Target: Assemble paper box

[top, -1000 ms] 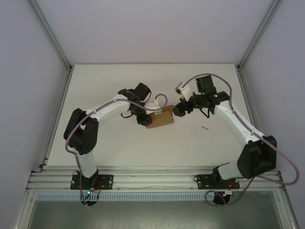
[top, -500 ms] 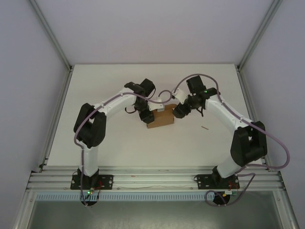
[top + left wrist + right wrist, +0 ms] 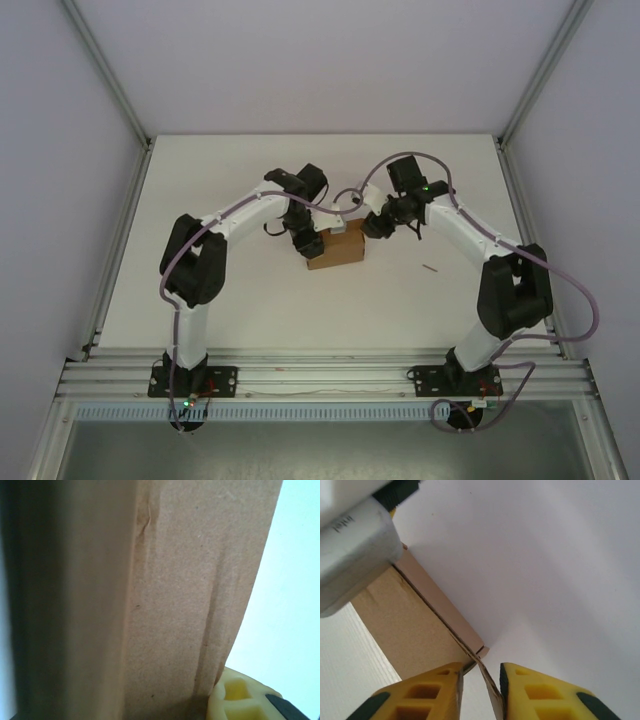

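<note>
Looking from the top, paper box [image 3: 336,247] sits on the table [image 3: 250,300], mostly formed, left gripper [image 3: 310,238] at its left end, right gripper [image 3: 371,226] at its far-right corner; flaps likely left to tuck. Left wrist: unmarked cardboard, jaws seemingly clamped on a wall. Right wrist: jaws narrow around a loose flap edge [image 3: 489,692], pinch unclear; "intel" on a white camera housing [image 3: 355,535].

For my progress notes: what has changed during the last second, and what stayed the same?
The right pincer narrowed around a flap edge of the paper box; a firm grip is not clear. The left arm and right arm folded inward. The left pincer stayed on the box's left side; the box kept its place.
</note>
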Robot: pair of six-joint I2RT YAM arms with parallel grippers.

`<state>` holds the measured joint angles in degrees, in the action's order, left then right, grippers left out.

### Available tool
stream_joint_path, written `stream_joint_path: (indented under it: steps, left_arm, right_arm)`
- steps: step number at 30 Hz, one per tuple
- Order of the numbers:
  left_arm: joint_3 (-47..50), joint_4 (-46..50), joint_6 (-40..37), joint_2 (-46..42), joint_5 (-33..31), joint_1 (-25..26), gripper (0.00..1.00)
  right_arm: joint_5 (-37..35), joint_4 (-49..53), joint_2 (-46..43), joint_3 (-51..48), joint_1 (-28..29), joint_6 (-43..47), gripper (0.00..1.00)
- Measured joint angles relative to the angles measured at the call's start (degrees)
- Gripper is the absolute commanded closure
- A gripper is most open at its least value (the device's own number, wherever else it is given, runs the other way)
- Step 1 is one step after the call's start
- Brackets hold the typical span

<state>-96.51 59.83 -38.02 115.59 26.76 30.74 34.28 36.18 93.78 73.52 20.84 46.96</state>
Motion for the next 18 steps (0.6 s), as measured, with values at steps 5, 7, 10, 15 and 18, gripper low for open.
stream_joint_path:
  steps: [5,7,10,15,18]
  left_arm:
    - [-0.87,0.94,-0.15,0.59,0.0,0.0,0.76]
    - [-0.92,1.14,-0.13,0.59,0.0,0.0,0.76]
    - [-0.92,1.55,-0.11,0.59,-0.04,0.0,0.77]
    - [-0.92,1.46,0.87,0.59,-0.2,-0.04,0.76]
    - [-0.92,1.44,1.64,0.59,-0.2,-0.04,0.76]
  right_arm:
    - [1.42,1.2,0.83,1.22,-0.31,0.81,1.0]
    - [2.19,2.16,1.62,2.01,-0.52,1.11,1.0]
    - [3.06,2.58,2.34,2.29,-0.63,-0.31,1.0]
    - [2.99,-5.14,0.7,-2.45,-0.46,-13.22,1.0]
    - [0.46,-13.42,-2.97,-8.7,0.72,-26.18,1.0]
